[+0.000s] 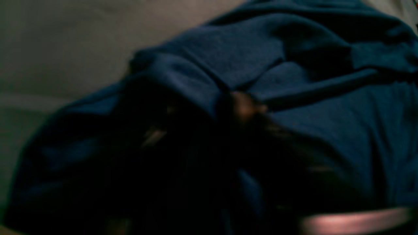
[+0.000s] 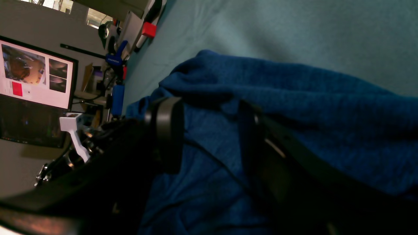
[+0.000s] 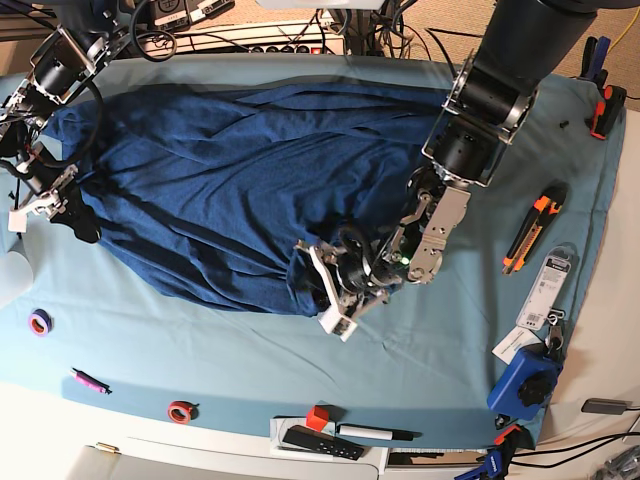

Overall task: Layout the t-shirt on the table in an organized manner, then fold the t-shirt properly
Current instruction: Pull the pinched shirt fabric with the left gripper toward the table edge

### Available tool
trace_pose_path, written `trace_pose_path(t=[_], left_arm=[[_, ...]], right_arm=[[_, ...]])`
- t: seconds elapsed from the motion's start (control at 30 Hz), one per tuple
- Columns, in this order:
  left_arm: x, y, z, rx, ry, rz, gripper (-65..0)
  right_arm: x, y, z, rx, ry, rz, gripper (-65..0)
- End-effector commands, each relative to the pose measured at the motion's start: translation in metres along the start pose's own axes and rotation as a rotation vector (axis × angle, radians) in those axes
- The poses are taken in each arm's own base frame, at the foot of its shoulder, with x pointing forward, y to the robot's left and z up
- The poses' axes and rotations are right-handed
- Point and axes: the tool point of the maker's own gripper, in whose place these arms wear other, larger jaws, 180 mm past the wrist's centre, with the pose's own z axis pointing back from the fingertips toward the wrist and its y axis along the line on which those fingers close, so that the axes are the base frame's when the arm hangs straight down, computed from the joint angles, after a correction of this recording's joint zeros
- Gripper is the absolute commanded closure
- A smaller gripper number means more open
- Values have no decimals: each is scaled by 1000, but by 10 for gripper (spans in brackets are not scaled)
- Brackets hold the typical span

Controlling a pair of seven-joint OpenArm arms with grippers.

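Observation:
The dark navy t-shirt (image 3: 220, 190) lies wrinkled across the table (image 3: 250, 355), running from the far left corner to the middle. My left gripper (image 3: 335, 295) is down at the shirt's near right corner, where the cloth is bunched. In the left wrist view the t-shirt (image 1: 294, 98) is folded over the gripper (image 1: 199, 120); that view is dark and blurred, so the jaws cannot be read. My right gripper (image 3: 58, 205) is at the shirt's left edge. Its fingers (image 2: 166, 130) stand apart, with the t-shirt (image 2: 326, 107) behind them and a fold resting against the right one.
Along the front edge lie a purple tape ring (image 3: 39, 322), a pink pen (image 3: 88, 381), a red tape ring (image 3: 180, 410), a red cube (image 3: 317, 417), a black remote (image 3: 320, 442) and a marker (image 3: 375, 433). An orange knife (image 3: 530, 232) and blue tool (image 3: 527, 385) lie right.

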Motion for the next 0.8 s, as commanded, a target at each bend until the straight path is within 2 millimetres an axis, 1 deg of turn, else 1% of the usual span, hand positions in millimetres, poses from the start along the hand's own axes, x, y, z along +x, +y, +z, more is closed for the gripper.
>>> trace_pose_path(t=[0.0,0.07,0.13,0.3,0.43,0.53,0.63,0.77], left_arm=[[39,1,3,-7,-92,-18,-67],[52,10,7,11,-120,-7,-19],[65,20,13,30,-146,6,0],[93,42,27,57,-181,29,0],[105,54,35,77,-198,20,0],[115,58,40,90,-241,11,0],[135,57,44,88,-313,-3,0],[165,49,43,91,-353,-35,0]], right_arm=[[22,9,4,22,-52,35,-271],[19,8,3,17,-46,34,-271],[19,8,2,15,-43,34,-271],[17,6,2,3,-33,37,-271],[16,5,2,2,-33,37,-271],[16,5,2,1,-32,37,-271],[16,5,2,2,-33,37,-271],[16,5,2,2,-32,37,-271]])
